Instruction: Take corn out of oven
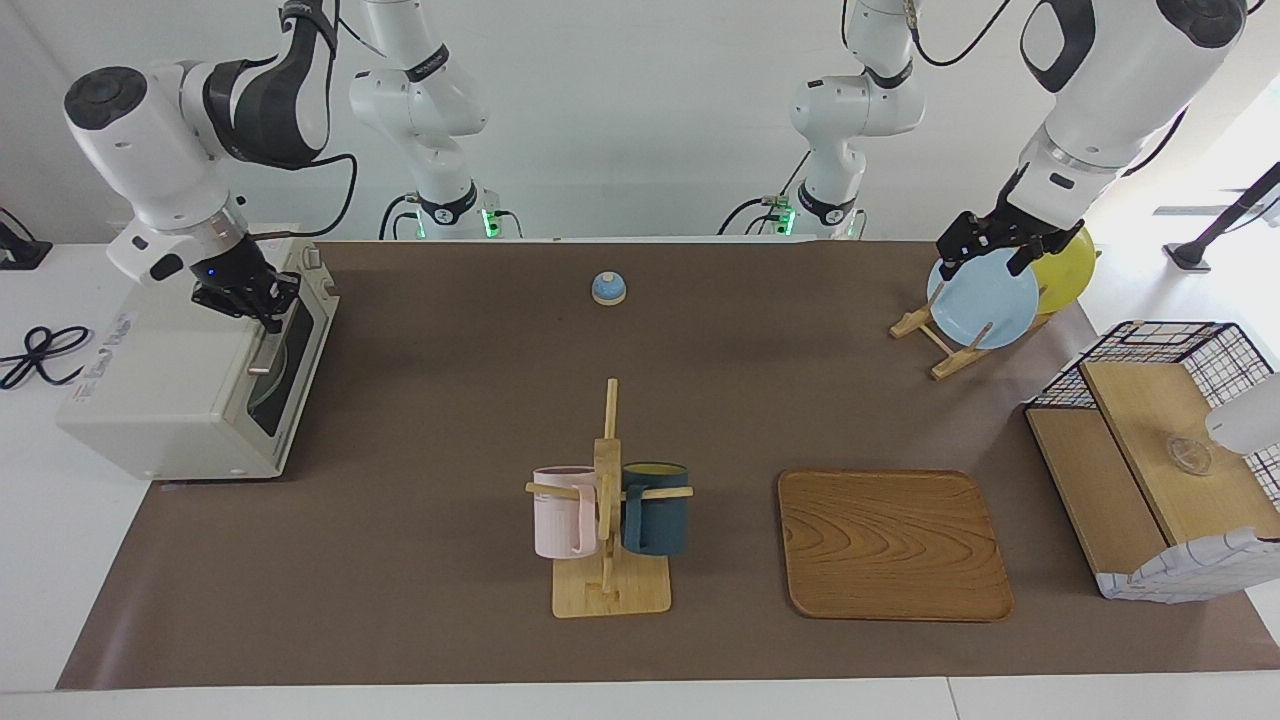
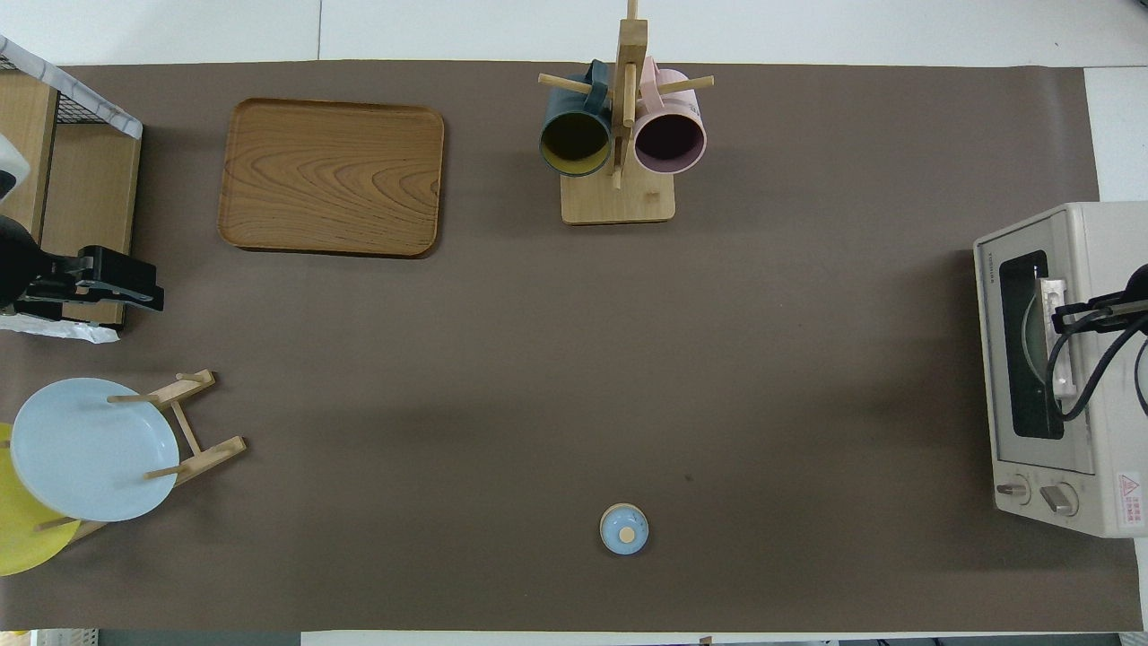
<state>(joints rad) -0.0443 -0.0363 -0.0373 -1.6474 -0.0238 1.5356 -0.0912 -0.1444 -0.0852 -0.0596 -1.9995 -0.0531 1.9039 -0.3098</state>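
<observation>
The cream-white oven (image 1: 170,400) stands at the right arm's end of the table, its dark glass door closed. It also shows in the overhead view (image 2: 1099,242). My right gripper (image 1: 262,312) is at the top of the door, right at the metal bar handle (image 1: 266,348); in the overhead view the gripper (image 2: 1081,311) overlaps the handle (image 2: 1051,345). The corn is hidden. My left gripper (image 1: 988,258) is open and empty, up in the air near the plate rack at the left arm's end; it shows in the overhead view (image 2: 148,292) too.
A light blue plate (image 1: 985,300) and a yellow plate (image 1: 1065,270) stand in a wooden rack. A wire-and-wood basket (image 1: 1150,440) and a wooden tray (image 1: 890,545) lie farther out. A mug rack (image 1: 608,500) holds two mugs. A small blue bell (image 1: 608,288) sits near the robots.
</observation>
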